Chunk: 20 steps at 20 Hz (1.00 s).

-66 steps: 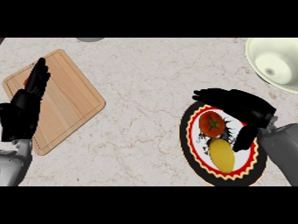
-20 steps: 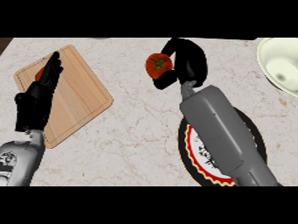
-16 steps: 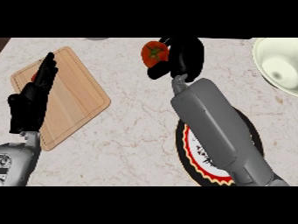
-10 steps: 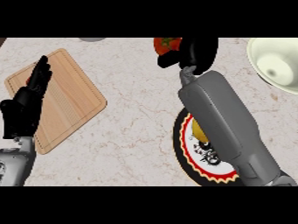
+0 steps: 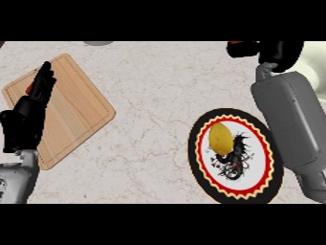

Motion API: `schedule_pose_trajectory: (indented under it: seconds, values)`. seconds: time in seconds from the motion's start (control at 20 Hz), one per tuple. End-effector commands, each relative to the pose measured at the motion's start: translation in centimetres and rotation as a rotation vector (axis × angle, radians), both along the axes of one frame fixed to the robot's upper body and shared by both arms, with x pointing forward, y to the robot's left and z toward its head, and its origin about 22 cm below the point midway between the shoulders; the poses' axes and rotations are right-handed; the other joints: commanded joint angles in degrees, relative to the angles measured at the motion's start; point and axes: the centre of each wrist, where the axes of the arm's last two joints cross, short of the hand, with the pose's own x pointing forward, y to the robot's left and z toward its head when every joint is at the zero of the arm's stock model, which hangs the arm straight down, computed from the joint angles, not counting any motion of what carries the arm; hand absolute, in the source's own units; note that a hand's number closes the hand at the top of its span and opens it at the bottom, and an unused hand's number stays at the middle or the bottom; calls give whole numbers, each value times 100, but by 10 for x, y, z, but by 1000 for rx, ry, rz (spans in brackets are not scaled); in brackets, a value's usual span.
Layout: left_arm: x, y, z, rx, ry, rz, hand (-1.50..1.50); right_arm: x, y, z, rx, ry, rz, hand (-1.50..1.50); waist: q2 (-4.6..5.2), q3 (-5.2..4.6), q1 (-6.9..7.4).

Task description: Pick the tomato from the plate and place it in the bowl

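Observation:
The red tomato (image 5: 244, 48) shows only in part at the counter's far edge, held up by my right hand (image 5: 282, 51), whose black fingers curl round it. It hangs just left of the cream bowl (image 5: 325, 76) at the far right, which my right forearm partly covers. The round plate (image 5: 194, 148) with its black, red and yellow rim lies near the front right. A yellow fruit (image 5: 221, 137) rests on its left half. At the left, my left hand (image 5: 26, 117) rests open, fingers up, over the wooden cutting board (image 5: 77, 107).
A grey round object (image 5: 98, 42) peeks in at the far edge, left of centre. The counter's dark left edge shows at the top left corner. Marble counter lies bare between the board and the plate.
My right hand lifted the tomato off the plate, carried it to the far edge and now moves it right, closer to the bowl. The left hand has hardly shifted.

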Motion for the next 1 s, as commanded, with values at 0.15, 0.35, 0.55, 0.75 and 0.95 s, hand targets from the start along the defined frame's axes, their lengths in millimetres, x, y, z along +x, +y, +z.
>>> schedule_pose_trajectory:
  seconds: [0.15,0.35,0.55,0.75,0.95]
  values:
    - [3,-3,-5,-3,9,4,0,3,-77,-19,-56,-72,-110,150,3,-1,3]
    - [-6,-13,1,-19,-10,-26,0,9,-124,-32,-141,-36,-184,150,17,1,74]
    - [5,5,10,6,-15,-16,0,4,-178,-40,-279,47,-281,150,60,2,145]
    - [20,-13,-5,-5,-13,-30,0,-1,-212,-43,-323,72,-316,150,115,6,151]
    - [13,-6,5,5,-17,-51,0,-11,-227,-72,-276,96,-356,150,134,19,286]
